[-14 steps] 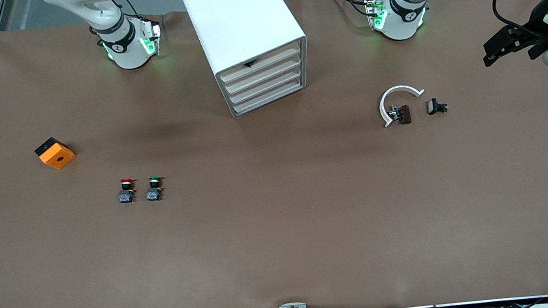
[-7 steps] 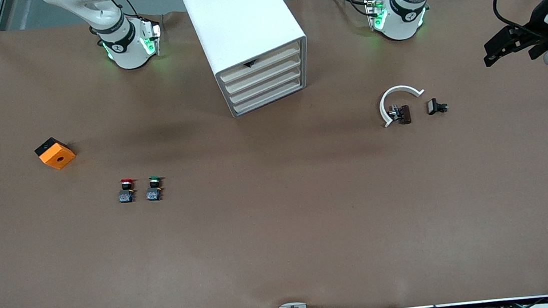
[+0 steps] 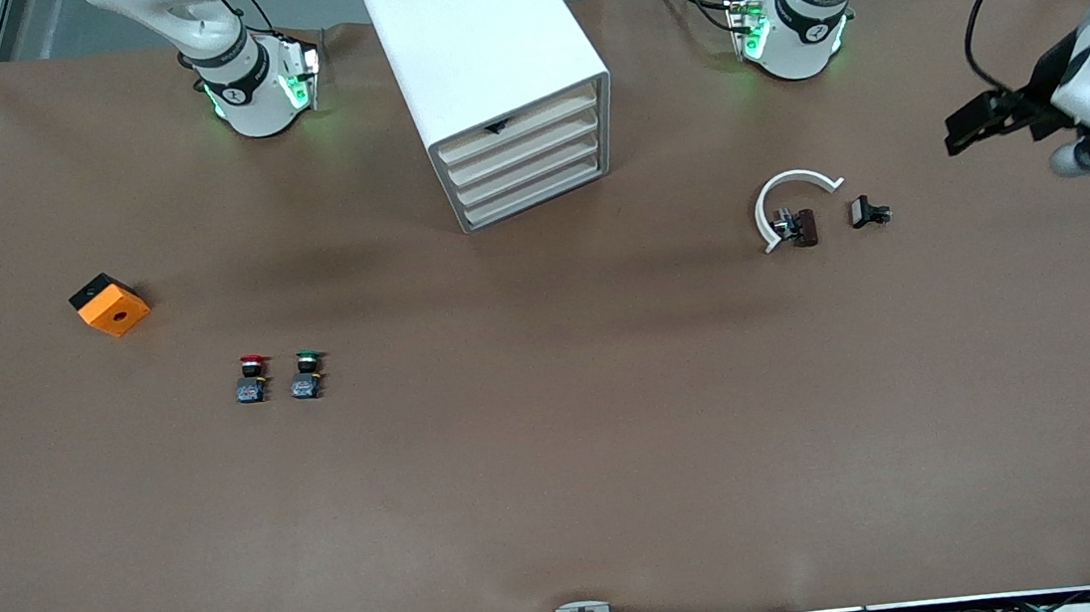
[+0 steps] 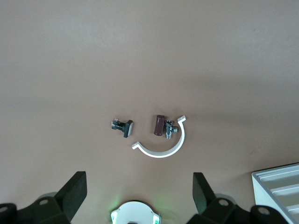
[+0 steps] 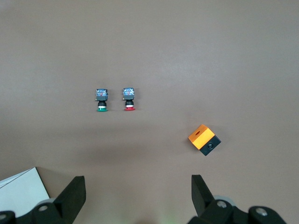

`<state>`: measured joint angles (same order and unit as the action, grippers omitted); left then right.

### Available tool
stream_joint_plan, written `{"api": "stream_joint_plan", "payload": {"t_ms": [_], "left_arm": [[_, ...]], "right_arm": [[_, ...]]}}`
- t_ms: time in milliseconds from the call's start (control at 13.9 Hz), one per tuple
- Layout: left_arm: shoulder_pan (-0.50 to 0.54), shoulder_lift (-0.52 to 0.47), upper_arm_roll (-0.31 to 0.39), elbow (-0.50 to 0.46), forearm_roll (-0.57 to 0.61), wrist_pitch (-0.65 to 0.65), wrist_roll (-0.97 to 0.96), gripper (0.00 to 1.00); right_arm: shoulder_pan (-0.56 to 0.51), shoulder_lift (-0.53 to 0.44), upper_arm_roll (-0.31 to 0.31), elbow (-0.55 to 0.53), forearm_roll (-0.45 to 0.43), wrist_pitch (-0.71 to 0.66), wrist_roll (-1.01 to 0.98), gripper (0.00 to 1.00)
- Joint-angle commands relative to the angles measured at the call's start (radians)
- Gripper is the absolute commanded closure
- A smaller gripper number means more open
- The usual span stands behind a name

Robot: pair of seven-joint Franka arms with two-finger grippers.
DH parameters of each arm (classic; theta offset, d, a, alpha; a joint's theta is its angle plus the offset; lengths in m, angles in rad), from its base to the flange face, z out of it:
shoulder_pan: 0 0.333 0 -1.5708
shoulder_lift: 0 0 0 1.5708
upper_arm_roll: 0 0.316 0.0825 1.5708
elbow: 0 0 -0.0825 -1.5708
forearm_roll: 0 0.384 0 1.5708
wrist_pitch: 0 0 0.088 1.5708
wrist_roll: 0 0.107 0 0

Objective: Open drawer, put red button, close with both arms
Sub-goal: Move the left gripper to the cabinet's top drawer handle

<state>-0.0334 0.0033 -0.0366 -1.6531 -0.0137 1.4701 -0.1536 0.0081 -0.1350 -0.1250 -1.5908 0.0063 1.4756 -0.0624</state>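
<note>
Right gripper well apart from red button

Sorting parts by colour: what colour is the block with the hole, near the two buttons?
Orange, on a black base; the right wrist view shows it best.

My tabletop looks like matt brown paper or felt, smooth and dull. The cabinet at top centre is smooth white plastic with a soft sheen; its drawers are matt cream. My arms are glossy white plastic, and each tool is matt black. The red button has a shiny plastic cap. The orange block looks like matt plastic. The white ring is smooth plastic, with a shiny metal bit beside it.
</note>
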Motion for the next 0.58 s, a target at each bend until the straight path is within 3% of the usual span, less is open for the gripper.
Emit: {"api": "stream_joint_plan", "payload": {"t_ms": [0,216,504], "left_arm": [[-0.014,0.104,-0.005,0.03,-0.037,0.007,-0.032,0.0],[-0.033,0.213,-0.005,0.03,-0.101,0.058,-0.07,0.0],[-0.108,0.34,-0.005,0.035,-0.133,0.13,-0.269,0.0]], "right_arm": [[0.001,0.009,0.001,0.021,-0.002,-0.011,0.009,0.0],[0.001,0.009,0.001,0.021,0.0,-0.009,0.006,0.0],[0.006,0.008,0.005,0.021,0.0,-0.012,0.003,0.0]]}}
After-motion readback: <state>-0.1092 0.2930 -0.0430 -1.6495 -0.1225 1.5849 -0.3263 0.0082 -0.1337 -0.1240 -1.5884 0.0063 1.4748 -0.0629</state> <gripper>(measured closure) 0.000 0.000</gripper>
